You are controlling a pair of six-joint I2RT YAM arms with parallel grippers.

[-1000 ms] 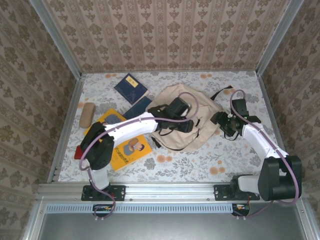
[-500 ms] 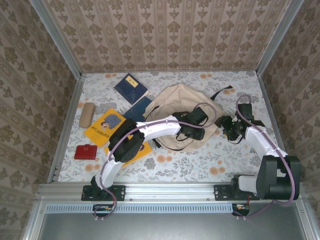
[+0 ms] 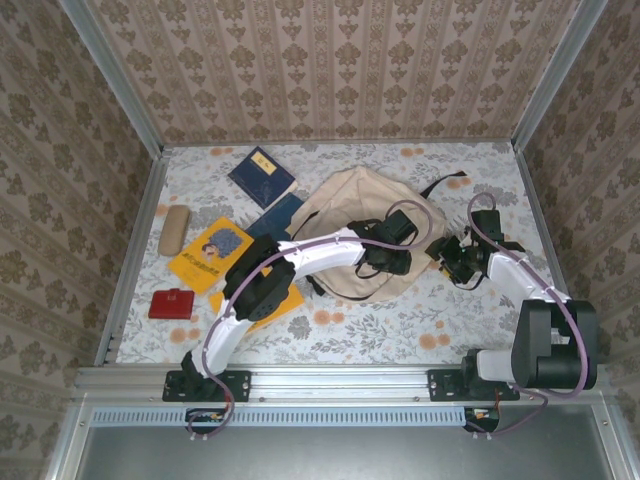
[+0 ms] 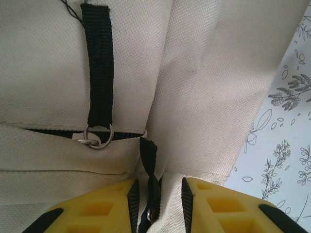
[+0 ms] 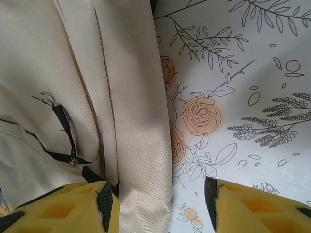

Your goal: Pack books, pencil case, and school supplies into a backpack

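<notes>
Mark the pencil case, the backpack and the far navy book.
pencil case [image 3: 173, 230]: top view, middle of the tan pouch.
backpack [image 3: 345, 200]: top view, bare beige fabric on its far part.
far navy book [image 3: 262, 176]: top view, centre of its cover.

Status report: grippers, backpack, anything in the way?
Left gripper open astride black zip pull. Right gripper open over backpack edge. Books, pencil case unpacked, left of backpack.

Lab test booth: wallpaper panels [image 3: 340, 70] on aluminium frame [image 3: 113, 75].
</notes>
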